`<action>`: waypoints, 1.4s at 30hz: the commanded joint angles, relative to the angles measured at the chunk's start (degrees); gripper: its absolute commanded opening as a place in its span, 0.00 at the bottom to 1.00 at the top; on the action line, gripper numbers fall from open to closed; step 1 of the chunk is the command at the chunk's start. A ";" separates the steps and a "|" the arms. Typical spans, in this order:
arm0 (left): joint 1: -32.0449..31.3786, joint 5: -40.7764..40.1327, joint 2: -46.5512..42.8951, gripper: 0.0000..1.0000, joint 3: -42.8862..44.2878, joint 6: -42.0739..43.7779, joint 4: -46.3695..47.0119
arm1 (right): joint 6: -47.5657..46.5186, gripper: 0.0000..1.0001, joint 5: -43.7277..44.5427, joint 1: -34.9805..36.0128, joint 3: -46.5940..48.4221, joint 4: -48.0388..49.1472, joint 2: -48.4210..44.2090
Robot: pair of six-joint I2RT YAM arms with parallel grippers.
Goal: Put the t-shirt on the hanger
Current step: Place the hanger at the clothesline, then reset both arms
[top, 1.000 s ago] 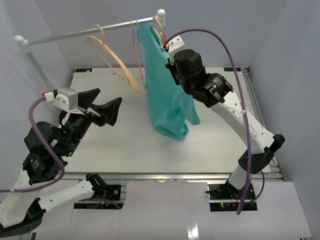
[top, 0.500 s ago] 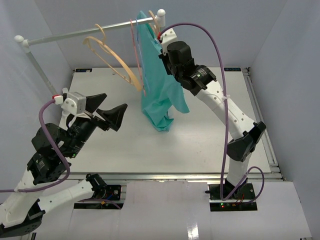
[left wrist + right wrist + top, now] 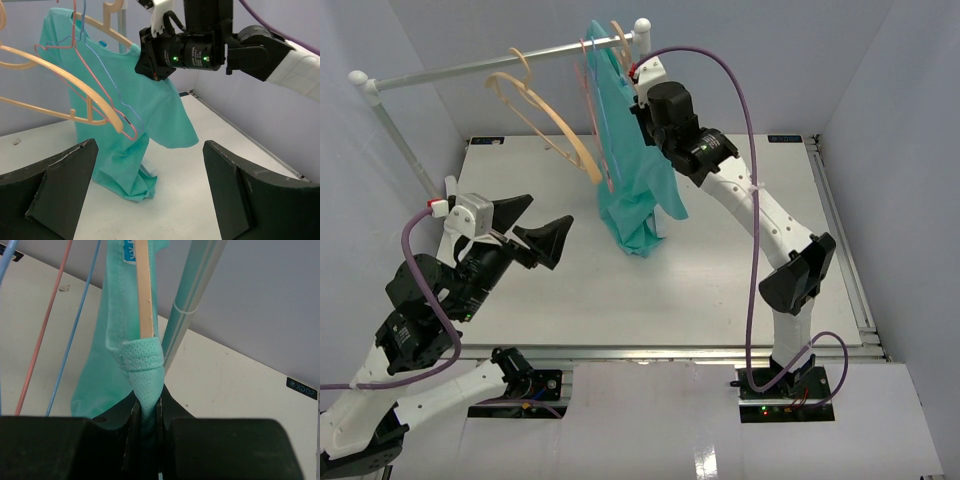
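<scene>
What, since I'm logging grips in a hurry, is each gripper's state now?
Left gripper: open, holding nothing.
Right gripper: shut on the t-shirt draped over the hanger.

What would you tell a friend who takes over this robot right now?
Left hand: open, empty, above the table, facing the shirt.
Right hand: shut on a fold of the soft teal-green t-shirt, at its shoulder.
Slim pale pinkish-tan hanger: hooked on the metal rail, its arm inside the shirt's shoulder.
Done: the shirt hangs from the hanger.
Left: probably let go and check that the shoulder stays on.
</scene>
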 commanded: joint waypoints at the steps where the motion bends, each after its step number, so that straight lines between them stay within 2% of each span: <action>1: -0.24 0.85 -0.98 0.98 -0.79 0.15 -0.27 | 1.84 0.08 -0.54 -1.04 3.35 5.94 2.80; 8: -0.19 1.45 -0.26 0.98 -1.37 0.01 -0.32 | 4.86 0.08 -0.12 -1.69 1.48 7.58 4.17; 14: -0.28 1.43 0.41 0.98 -1.62 0.23 -0.15 | 5.02 0.11 -0.38 -1.78 -4.40 12.75 2.51; 15: -0.20 1.35 0.51 0.98 -1.62 0.32 -0.15 | 4.93 0.15 -0.38 -1.78 -4.59 12.76 2.42; 17: -0.19 1.37 1.06 0.98 -1.26 0.51 -0.15 | 4.74 0.46 -0.50 -1.69 -5.94 12.68 1.27; 18: -0.20 1.66 1.30 0.98 -1.17 0.60 -0.12 | 4.66 0.55 -0.73 -1.70 -6.87 12.67 0.41; 19: -0.28 2.44 1.38 0.98 -1.09 0.84 0.19 | 4.66 0.83 -0.81 -1.77 -7.88 12.67 -1.60; 20: -0.22 2.82 1.50 0.98 -1.03 0.62 0.66 | 4.43 0.91 -0.65 -1.66 -9.76 12.62 -3.76; 21: -0.19 3.28 1.56 0.98 -1.06 0.20 1.15 | 4.04 0.94 -0.28 -1.63 -11.85 12.53 -6.12; 24: -0.19 3.73 1.37 0.98 -2.36 -3.10 2.84 | 2.24 0.90 1.70 -1.69 -19.70 12.52 -14.31; 29: -0.19 7.42 1.67 0.98 -14.03 -9.85 11.66 | 0.05 0.90 2.96 -1.35 -38.37 14.53 -32.18; 31: -0.20 8.19 3.49 0.98 -17.33 -11.80 16.17 | 1.12 0.90 0.26 -0.98 -45.52 15.51 -41.39; 32: -0.27 8.04 3.57 0.98 -17.46 -11.81 16.43 | 2.80 0.90 0.08 -0.91 -45.77 14.73 -41.88; 34: -0.19 6.74 5.03 0.98 -19.82 -11.72 20.73 | 9.55 0.90 -2.11 -0.99 -49.74 10.67 -51.95; 36: -0.25 5.94 5.02 0.98 -21.42 -10.95 25.22 | 15.93 0.90 -1.95 -0.99 -55.69 6.70 -57.18; 39: -0.19 5.69 4.33 0.98 -23.91 -9.88 29.38 | 19.13 0.90 -2.74 -0.90 -61.75 3.93 -61.35; 42: -0.19 5.65 4.29 0.98 -26.66 -9.87 29.64 | 25.22 0.90 -2.77 -0.98 -67.79 3.80 -63.70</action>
